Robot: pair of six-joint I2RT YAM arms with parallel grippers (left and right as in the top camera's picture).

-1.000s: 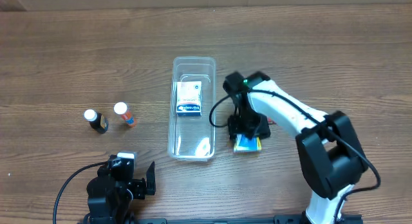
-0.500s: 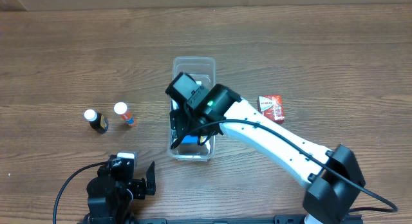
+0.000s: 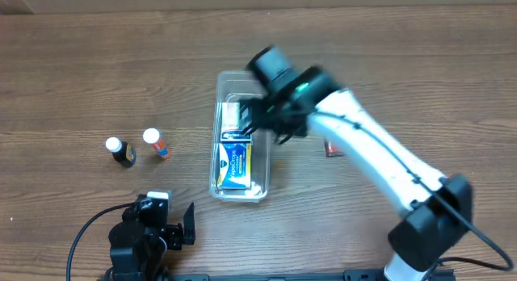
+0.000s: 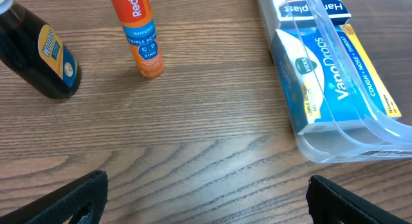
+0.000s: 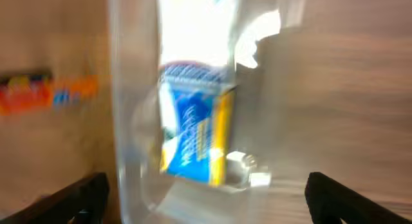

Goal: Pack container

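Note:
The container [image 3: 241,194], a long clear tub, lies mid-table. Inside it, a blue and yellow box [image 3: 236,164] lies at the near end and a white box [image 3: 233,118] lies behind it. My right gripper [image 3: 275,123] hovers over the tub's far right side, blurred by motion; in the right wrist view it [image 5: 206,208] stands open and empty above the tub wall [image 5: 129,121] and the blue box [image 5: 196,137]. My left gripper [image 4: 206,208] is open near the table's front edge, left of the container [image 4: 360,130] and apart from it.
A dark bottle [image 3: 122,151] and an orange tube [image 3: 155,144] stand left of the tub, also the bottle [image 4: 38,56] and tube [image 4: 138,34] ahead of my left gripper. A red box [image 3: 334,147] lies right of the tub, partly under the right arm.
The right gripper carried the blue and yellow box from the table into the container, let it go and opened, then swung toward the tub's far end. The left arm stayed still.

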